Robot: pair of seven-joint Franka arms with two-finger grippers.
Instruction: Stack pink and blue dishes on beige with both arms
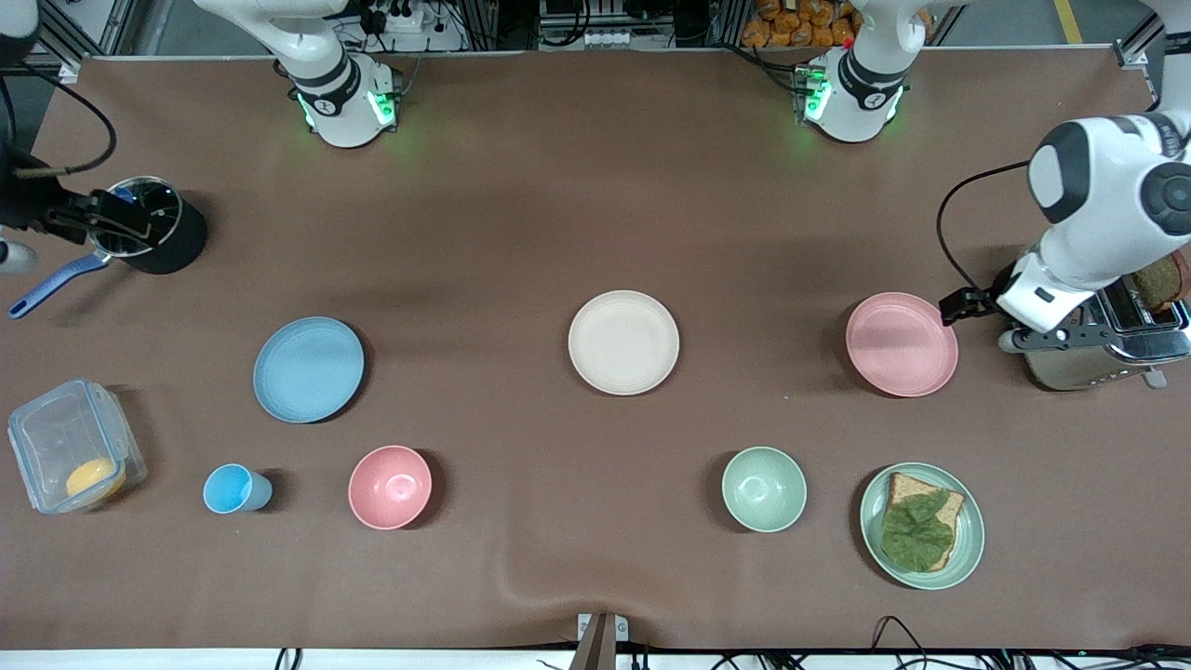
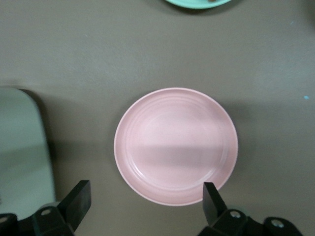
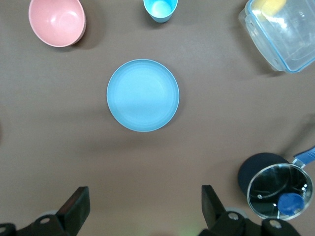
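On the brown table: blue plate (image 1: pixel 308 368), beige plate (image 1: pixel 623 341), pink plate (image 1: pixel 901 343), all apart, none stacked.
Right gripper (image 3: pixel 142 209) gapes empty above bare table beside the saucepan (image 1: pixel 140 223); left gripper (image 2: pixel 146 204) spread empty by the toaster (image 1: pixel 1107 344), risking a knock; flat rims may slip.

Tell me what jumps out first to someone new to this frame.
Three matching plates in a row: the beige plate mid-table, the blue plate toward the right arm's end, the pink plate toward the left arm's. The open left gripper hangs over the pink plate's edge; the open right gripper waits above bare table.
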